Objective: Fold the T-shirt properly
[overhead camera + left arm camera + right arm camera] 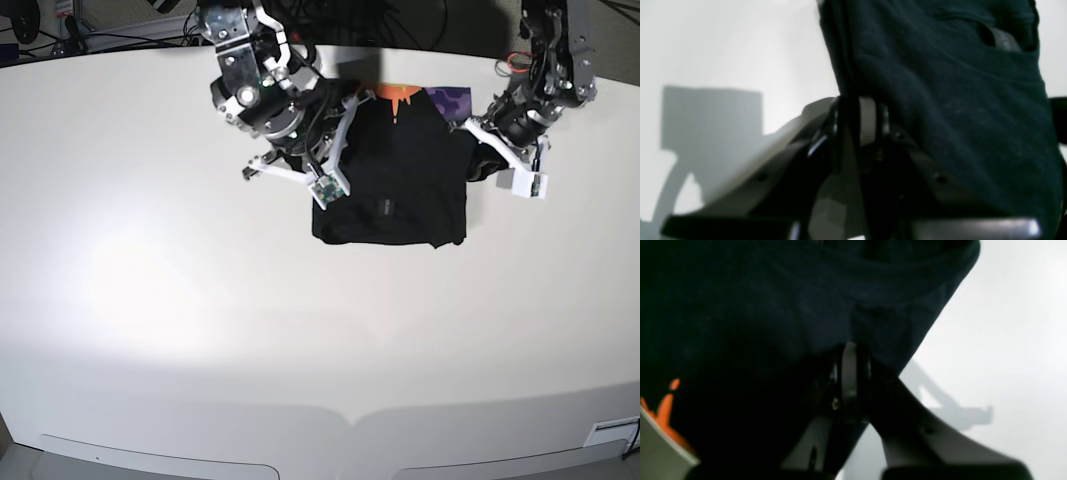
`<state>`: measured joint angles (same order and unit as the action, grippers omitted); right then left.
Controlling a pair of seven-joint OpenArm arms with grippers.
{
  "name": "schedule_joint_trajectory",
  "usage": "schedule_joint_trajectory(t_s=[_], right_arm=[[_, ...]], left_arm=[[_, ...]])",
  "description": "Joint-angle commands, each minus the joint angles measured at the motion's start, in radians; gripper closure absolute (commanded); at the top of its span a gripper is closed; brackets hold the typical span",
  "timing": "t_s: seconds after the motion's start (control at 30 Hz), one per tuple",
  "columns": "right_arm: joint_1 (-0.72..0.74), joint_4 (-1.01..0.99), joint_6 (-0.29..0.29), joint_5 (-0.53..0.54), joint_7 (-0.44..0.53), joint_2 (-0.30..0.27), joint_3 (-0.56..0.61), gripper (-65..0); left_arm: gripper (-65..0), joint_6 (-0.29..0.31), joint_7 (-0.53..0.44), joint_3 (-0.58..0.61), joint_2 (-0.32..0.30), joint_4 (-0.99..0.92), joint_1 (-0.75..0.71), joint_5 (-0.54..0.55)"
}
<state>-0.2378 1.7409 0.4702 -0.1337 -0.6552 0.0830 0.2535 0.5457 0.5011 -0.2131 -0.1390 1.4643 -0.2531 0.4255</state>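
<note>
The black T-shirt [395, 185] lies partly folded at the far middle of the white table [150, 300], with its orange and purple print [402, 98] showing at the far edge. My right gripper [322, 160] is at the shirt's left edge. In the right wrist view the gripper [848, 373] is shut above the black cloth [773, 306]. My left gripper [470, 150] is at the shirt's right edge. In the left wrist view the gripper [862, 115] is part open above the edge of the cloth [957, 100].
Cables and equipment [60, 30] lie beyond the table's far left edge. The table's front edge [350, 420] runs along the bottom of the base view.
</note>
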Motion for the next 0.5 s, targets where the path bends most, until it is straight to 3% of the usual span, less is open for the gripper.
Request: schedule_joint_trajectory(t_s=[0.0, 0.13, 0.3, 0.37, 0.47], right_arm=[[0.011, 0.027, -0.007, 0.002, 0.022, 0.005, 0.001, 0.0], [0.006, 0.087, -0.016, 0.003, 0.018, -0.002, 0.001, 0.0], [-0.060, 0.214, -0.042, 0.010, 0.011, -0.034, 0.001, 0.0], [-0.111, 0.272, -0.043, 0.010, 0.000, -0.049, 0.000, 0.0], [-0.209, 0.348, -0.043, 0.010, -0.029, -0.076, -0.012, 0.0]], left_arm=[[-7.9, -0.007, 0.006, -0.003, -0.024, 0.023, 0.004, -0.006], [-7.9, -0.018, 0.007, -0.010, -0.107, 0.113, -0.019, 0.087], [-6.8, -0.068, -0.013, -0.063, -0.211, 0.278, -0.156, 0.206], [0.0, -0.068, -0.046, -0.093, -0.230, 0.324, -0.233, 0.208], [0.0, -0.068, -0.061, -0.155, -0.227, 0.371, -0.343, 0.208]])
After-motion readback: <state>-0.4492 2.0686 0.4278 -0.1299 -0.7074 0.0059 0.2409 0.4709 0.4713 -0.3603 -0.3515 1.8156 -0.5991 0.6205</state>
